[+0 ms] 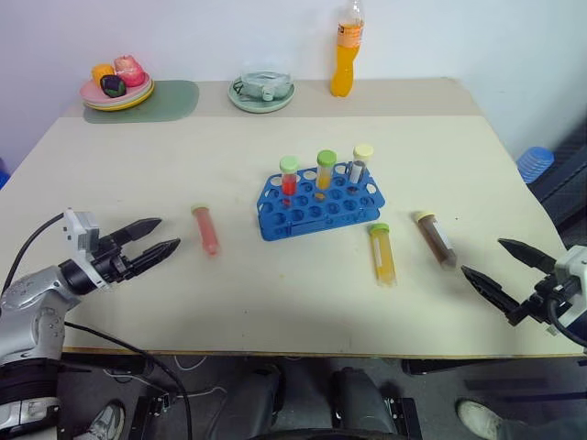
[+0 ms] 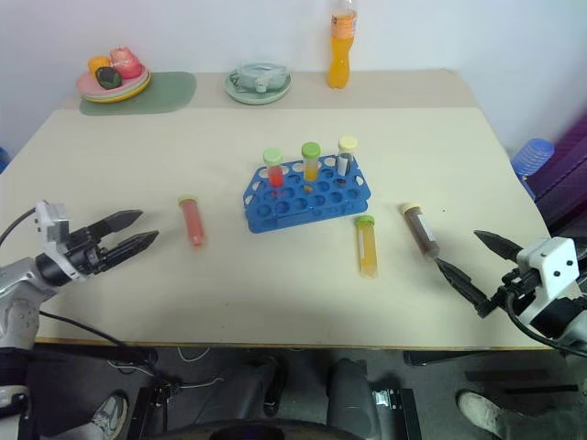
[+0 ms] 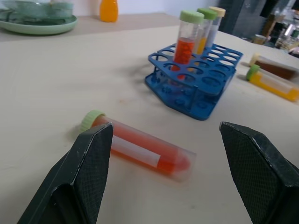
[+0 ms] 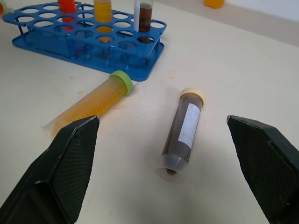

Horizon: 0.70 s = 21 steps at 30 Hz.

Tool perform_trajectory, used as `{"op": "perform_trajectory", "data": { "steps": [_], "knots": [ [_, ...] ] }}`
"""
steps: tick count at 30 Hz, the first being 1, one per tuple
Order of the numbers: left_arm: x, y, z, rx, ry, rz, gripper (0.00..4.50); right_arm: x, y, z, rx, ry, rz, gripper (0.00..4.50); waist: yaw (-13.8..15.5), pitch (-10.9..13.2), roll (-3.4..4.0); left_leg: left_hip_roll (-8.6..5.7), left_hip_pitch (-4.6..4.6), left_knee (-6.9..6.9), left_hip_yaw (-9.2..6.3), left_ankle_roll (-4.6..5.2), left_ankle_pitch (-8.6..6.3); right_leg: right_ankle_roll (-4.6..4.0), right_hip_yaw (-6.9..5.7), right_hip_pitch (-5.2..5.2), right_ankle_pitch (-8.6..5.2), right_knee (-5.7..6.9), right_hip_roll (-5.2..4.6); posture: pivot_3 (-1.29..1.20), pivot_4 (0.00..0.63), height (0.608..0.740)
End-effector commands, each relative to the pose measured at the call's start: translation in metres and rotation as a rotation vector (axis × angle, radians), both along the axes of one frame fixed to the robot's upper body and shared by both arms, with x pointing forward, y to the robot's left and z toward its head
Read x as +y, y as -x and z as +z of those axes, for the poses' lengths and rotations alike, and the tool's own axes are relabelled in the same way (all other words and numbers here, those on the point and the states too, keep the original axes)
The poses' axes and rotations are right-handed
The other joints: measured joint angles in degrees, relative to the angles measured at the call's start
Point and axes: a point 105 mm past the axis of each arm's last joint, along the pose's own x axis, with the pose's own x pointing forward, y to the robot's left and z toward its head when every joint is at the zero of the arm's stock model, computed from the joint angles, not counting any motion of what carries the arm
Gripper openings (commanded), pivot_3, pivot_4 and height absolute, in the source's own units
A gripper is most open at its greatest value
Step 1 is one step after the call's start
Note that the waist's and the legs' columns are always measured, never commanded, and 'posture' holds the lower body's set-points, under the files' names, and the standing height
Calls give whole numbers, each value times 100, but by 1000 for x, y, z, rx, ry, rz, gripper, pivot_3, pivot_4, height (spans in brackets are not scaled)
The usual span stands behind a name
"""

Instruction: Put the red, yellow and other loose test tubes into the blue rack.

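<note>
Left gripper [image 1: 163,235]: your fingers stand apart with nothing between them, hovering above the table [image 1: 138,174] near its left front, pointed at the red tube [image 1: 206,229].

Right gripper [image 1: 504,266]: your fingers are spread wide and hold nothing, at the table's right front corner, facing the brown tube [image 1: 437,239].

Red tube: green cap, lying flat, well left of the blue rack [image 1: 318,203].

Yellow tube [image 1: 382,253]: green cap, lying flat, cap just beside the rack's right front corner.

Brown tube: cream cap, lying flat, right of the yellow one, apart from it.

Blue rack: mid-table; three capped tubes stand upright in its back row, red, yellow and dark.

Back edge: orange bottle [image 1: 345,50], plate of fruit [image 1: 116,90], green dish [image 1: 261,90].
</note>
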Motion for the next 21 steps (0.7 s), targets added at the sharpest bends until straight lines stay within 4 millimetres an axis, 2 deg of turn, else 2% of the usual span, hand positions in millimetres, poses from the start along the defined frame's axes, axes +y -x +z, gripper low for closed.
{"op": "perform_trajectory", "data": {
  "steps": [1, 5, 13, 16, 19, 21],
  "knots": [
    [2, 0, 15, -46, -23, -11, 3704, 1, 2, 12, -46, 11, 2, 4500, -2, 0, 0, 0, 0, -1, 0, 0, 0, 0, 0, 0, 0, -1, 0, 0, 150, 740],
    [-3, 0, 19, -39, 22, -46, 3704, 2, 1, 14, -49, 11, 4, 4500, 0, 1, 1, 0, 0, -4, 3, -1, 0, 0, 0, 0, 0, -3, -2, 0, 150, 740],
    [-17, 1, 20, -75, 6, -123, 3704, 11, -4, 21, -68, -2, 17, 4500, -1, 1, 1, 1, 0, -8, 3, -1, 0, -1, 1, -1, 0, -5, -2, 0, 150, 740],
    [-28, 1, 23, -99, 31, -184, 3704, 8, -10, 21, -28, -7, -62, 4500, 5, 1, 1, 1, 0, -11, 3, 0, 0, -1, 1, -2, -1, -6, -3, 0, 150, 740],
    [-41, -1, 30, -131, 66, -255, 3704, -2, -23, 21, 29, 81, -229, 4500, 8, 2, 1, 1, -4, -10, 3, 0, 0, -2, 1, -8, -1, -6, -2, 0, 150, 740],
    [-49, -4, 33, -152, 70, -291, 3704, -5, -30, 20, 80, 105, -273, 4500, 9, 3, 1, 1, -4, -9, 6, 0, 0, -2, 2, -18, -1, -6, -3, 0, 150, 740]
  ]
}}
